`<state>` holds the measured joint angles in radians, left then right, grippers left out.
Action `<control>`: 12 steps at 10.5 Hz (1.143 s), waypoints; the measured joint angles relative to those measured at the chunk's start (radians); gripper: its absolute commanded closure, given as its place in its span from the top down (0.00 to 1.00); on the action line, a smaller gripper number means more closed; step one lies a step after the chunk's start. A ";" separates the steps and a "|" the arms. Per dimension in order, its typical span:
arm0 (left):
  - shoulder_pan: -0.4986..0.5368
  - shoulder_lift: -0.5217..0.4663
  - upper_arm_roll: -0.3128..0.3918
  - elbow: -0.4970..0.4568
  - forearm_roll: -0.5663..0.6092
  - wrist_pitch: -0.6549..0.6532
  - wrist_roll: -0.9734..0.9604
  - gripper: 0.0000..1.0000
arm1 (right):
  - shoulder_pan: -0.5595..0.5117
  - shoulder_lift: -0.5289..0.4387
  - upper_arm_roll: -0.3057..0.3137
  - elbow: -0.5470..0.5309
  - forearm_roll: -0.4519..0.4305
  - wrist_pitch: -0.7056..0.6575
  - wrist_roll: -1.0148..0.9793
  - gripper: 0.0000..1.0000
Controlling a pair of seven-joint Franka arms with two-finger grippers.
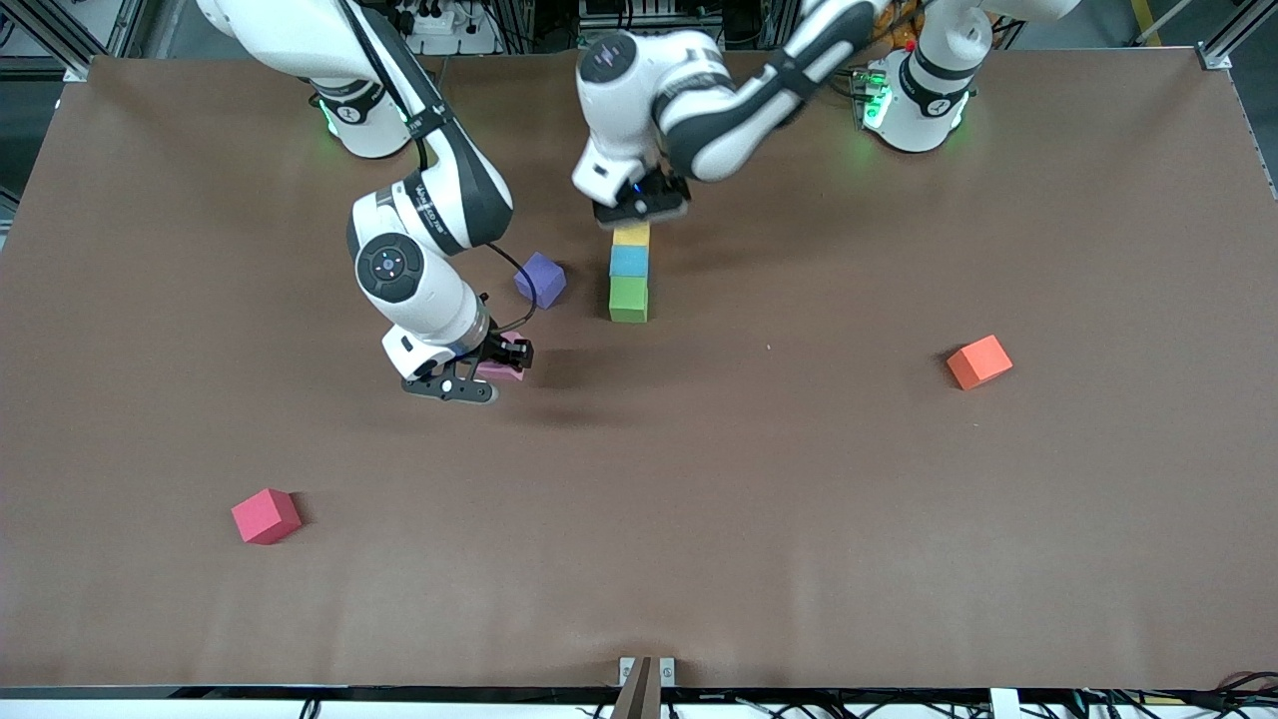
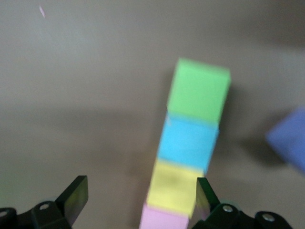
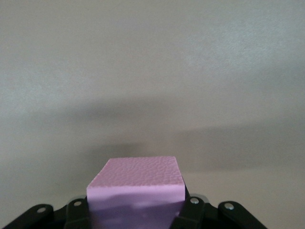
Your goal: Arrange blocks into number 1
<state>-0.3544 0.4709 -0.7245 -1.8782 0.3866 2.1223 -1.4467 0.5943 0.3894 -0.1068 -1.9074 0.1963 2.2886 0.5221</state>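
Note:
A line of touching blocks lies mid-table: green (image 1: 628,298) nearest the front camera, then blue (image 1: 629,262), then yellow (image 1: 631,235). In the left wrist view the same line reads green (image 2: 199,89), blue (image 2: 188,141), yellow (image 2: 174,187), with a light pink block (image 2: 163,217) joined to the yellow one. The front view hides that pink block under my left gripper (image 1: 639,210). That left gripper (image 2: 140,198) hangs open over the pink and yellow end. My right gripper (image 1: 491,361) is shut on the second light pink block (image 1: 502,370), which fills its jaws in the right wrist view (image 3: 136,179).
A purple cube (image 1: 540,280) sits beside the line, toward the right arm's end, close to the right wrist. A red cube (image 1: 266,515) lies nearer the front camera at the right arm's end. An orange cube (image 1: 979,360) lies toward the left arm's end.

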 measured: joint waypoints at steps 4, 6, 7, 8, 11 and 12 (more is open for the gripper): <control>0.308 0.000 0.009 0.009 0.000 -0.021 0.247 1.00 | 0.109 0.087 0.001 0.059 0.006 0.056 0.133 0.52; 0.463 0.000 0.011 0.016 0.001 -0.022 0.344 1.00 | 0.171 0.153 0.001 0.111 0.006 0.102 0.182 0.53; 0.527 -0.001 0.011 0.031 0.002 -0.024 0.385 1.00 | 0.193 0.179 -0.001 0.133 0.006 0.114 0.194 0.53; 0.581 -0.002 0.010 0.052 0.002 -0.038 0.435 1.00 | 0.215 0.201 -0.005 0.156 0.006 0.116 0.209 0.54; 0.694 -0.025 0.007 0.094 0.003 -0.102 0.637 1.00 | 0.266 0.253 -0.012 0.188 0.006 0.116 0.221 0.56; 0.721 -0.043 0.006 0.096 0.003 -0.121 0.707 1.00 | 0.282 0.261 -0.012 0.189 0.006 0.116 0.221 0.56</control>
<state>0.3663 0.4281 -0.7181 -1.7826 0.3898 2.0011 -0.7398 0.8764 0.6508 -0.1190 -1.7183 0.2024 2.4049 0.7434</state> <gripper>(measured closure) 0.000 0.405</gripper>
